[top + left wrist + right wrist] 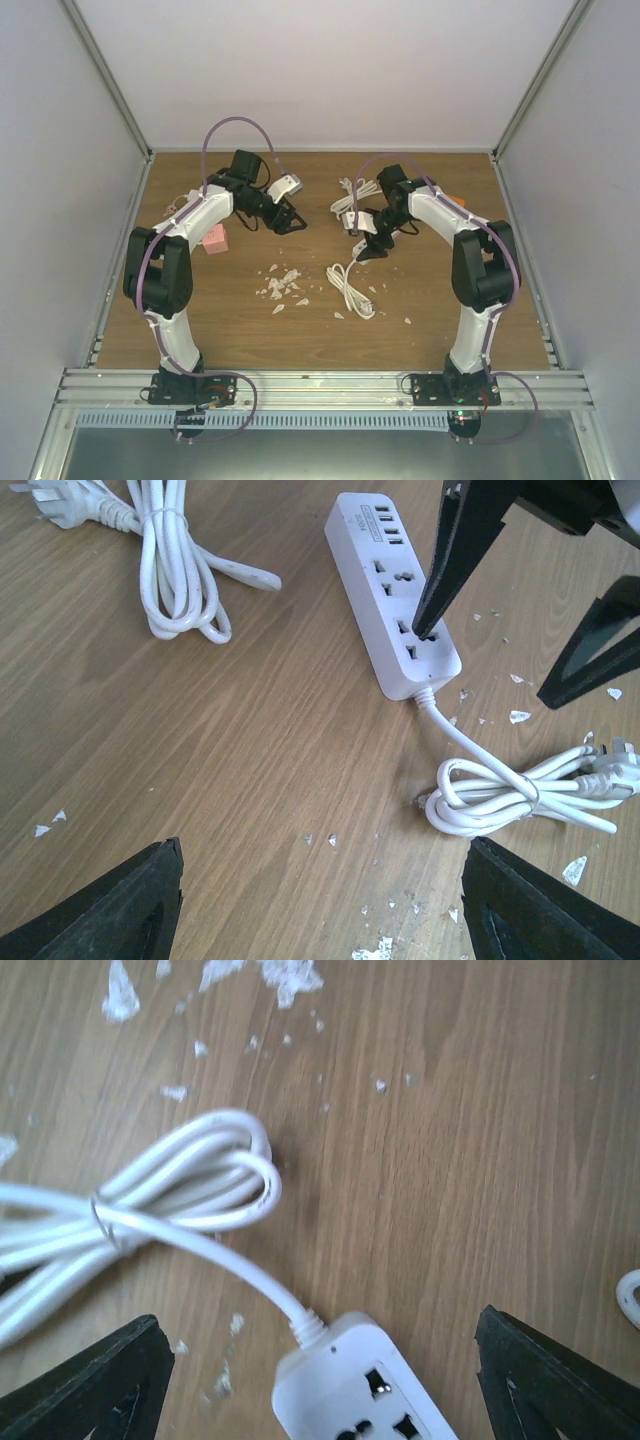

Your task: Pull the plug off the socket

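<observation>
The wood table [200,340] holds a socket strip [392,595] near the middle, its tied cord [520,790], another cord [175,570], white crumbs [280,285], and a pink block [214,239] by the left edge.

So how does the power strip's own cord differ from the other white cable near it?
The strip cord runs into the power strip at its end; the loose cable is joined to nothing and lies apart from it. The strip cord's loops lie crosswise to the strip, the loose cable's roughly along it. White flakes surround the strip cord; the loose cable has almost none nearby. Both are white and coiled.
</observation>
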`<state>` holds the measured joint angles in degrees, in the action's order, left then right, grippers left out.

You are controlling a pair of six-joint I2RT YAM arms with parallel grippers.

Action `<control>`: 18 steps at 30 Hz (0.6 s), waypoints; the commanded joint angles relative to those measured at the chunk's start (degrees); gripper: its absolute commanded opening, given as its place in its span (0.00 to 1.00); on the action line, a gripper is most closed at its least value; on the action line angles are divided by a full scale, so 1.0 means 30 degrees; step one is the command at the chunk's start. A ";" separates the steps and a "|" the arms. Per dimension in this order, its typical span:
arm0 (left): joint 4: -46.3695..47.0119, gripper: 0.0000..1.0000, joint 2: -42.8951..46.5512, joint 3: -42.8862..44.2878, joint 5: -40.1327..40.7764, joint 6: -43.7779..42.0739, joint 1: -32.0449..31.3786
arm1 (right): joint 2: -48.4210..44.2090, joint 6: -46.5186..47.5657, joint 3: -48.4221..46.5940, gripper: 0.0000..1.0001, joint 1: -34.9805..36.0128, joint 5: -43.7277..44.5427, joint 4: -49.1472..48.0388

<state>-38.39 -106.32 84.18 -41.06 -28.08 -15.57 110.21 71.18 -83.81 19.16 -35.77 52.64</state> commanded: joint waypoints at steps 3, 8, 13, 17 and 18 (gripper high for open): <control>0.0174 0.78 0.1364 -0.0945 -0.0627 -0.0573 0.0079 | 0.1386 0.5481 -0.0997 0.83 0.0051 0.1956 0.1578; -0.0095 0.79 0.2217 -0.1706 -0.0767 -0.1205 0.0149 | 0.2644 0.5385 -0.1517 0.82 0.0726 0.2401 0.1567; -0.0838 0.78 0.4891 -0.3572 -0.3089 -0.4675 0.0110 | 0.3126 0.4372 -0.1209 0.79 0.1158 0.2974 -0.0038; -0.1255 0.76 0.7129 -0.5618 -0.3354 -0.8036 -0.1323 | 0.4361 0.3063 -0.2071 0.71 0.0747 0.3306 -0.0179; -0.1198 0.75 0.7366 -0.5919 -0.2928 -0.8351 -0.2105 | 0.4625 0.2713 -0.2266 0.68 0.0589 0.3287 -0.0157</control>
<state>-41.10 -89.10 70.04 -47.53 -42.26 -16.45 120.09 83.11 -87.83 22.26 -27.18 53.76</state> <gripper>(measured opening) 0.762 0.718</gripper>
